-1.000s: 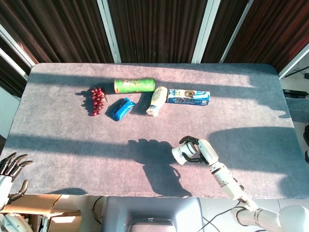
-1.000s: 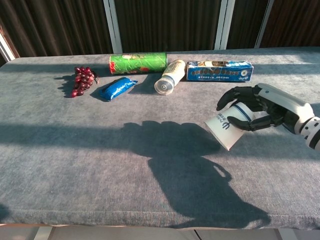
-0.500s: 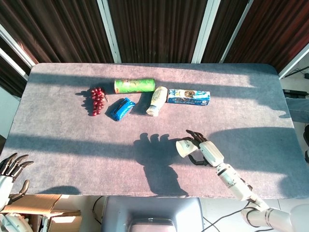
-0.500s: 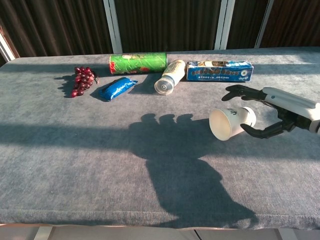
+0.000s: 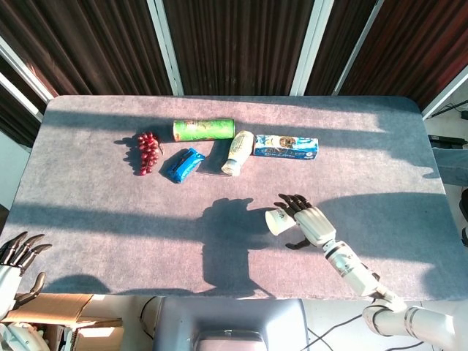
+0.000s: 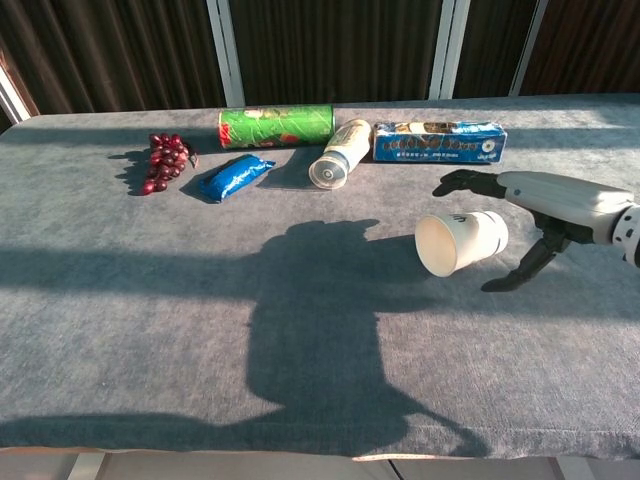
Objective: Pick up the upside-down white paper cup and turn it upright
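The white paper cup (image 5: 276,221) (image 6: 460,241) lies on its side on the grey table, its open mouth facing the table's front-left. My right hand (image 5: 311,223) (image 6: 545,205) is just to the right of it, fingers stretched out behind the cup and thumb spread apart toward the front. The hand does not grip the cup; whether a finger touches it is unclear. My left hand (image 5: 16,256) hangs off the table's front-left corner with fingers apart and nothing in it, seen only in the head view.
Along the back lie red grapes (image 6: 165,162), a blue packet (image 6: 235,176), a green can (image 6: 276,126), a cream bottle (image 6: 340,153) on its side and a blue box (image 6: 440,141). The table's front edge (image 6: 300,452) is near.
My right hand has let go of the cup and spread its fingers. The cup went from held and tilted to lying on its side on the table.
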### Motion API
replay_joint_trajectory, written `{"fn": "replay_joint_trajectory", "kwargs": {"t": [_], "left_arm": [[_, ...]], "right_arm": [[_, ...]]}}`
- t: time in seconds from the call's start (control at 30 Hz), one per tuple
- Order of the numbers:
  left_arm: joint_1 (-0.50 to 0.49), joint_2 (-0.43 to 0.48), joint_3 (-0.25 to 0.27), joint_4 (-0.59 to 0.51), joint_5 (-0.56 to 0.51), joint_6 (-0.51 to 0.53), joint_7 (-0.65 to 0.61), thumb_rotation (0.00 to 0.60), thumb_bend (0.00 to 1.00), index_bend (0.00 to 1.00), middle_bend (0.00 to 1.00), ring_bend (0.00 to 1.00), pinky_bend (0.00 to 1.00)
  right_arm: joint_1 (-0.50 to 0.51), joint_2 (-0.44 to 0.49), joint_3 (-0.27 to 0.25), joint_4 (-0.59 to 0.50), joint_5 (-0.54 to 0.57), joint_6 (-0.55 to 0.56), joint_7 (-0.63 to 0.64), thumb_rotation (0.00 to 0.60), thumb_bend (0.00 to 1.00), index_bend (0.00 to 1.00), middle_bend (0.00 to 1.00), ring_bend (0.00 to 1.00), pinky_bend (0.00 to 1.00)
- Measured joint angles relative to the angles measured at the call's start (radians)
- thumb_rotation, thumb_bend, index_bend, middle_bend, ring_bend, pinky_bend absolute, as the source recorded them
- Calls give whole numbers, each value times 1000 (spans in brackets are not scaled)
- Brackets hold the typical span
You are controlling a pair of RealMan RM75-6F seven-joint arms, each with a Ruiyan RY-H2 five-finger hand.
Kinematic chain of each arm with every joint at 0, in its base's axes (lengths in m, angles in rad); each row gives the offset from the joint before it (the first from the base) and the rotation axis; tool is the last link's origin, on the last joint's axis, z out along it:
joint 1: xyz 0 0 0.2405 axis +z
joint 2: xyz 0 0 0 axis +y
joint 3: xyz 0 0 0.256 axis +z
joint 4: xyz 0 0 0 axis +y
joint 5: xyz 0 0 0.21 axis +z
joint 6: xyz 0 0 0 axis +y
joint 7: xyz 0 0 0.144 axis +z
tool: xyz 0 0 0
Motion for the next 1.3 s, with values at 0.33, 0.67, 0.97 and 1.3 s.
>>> {"fn": "replay_joint_trajectory", "kwargs": {"t": [0.33, 0.67, 0.97, 1.3], "left_arm": [[-1, 1, 0, 0, -2, -3, -4, 600, 483, 252, 131, 38, 136], [-2, 2, -1, 1, -6, -4, -9, 600, 482, 252, 132, 38, 137], [-2, 2, 1, 0, -1, -4, -6, 600, 483, 252, 132, 38, 136], [-3, 0, 2, -2, 0, -8, 6, 600, 483, 252, 132, 38, 137]], "right_arm": [[40, -91, 50, 60, 50, -12, -133, 600, 189, 423, 294, 226, 345], [54, -148, 63, 112, 76, -13, -207, 600, 188, 607, 458, 417, 519], [35, -167, 61, 130, 50, 55, -153, 600, 188, 684, 515, 486, 583], [14, -139, 47, 96, 1, 70, 469, 600, 189, 659, 515, 486, 577]]}}
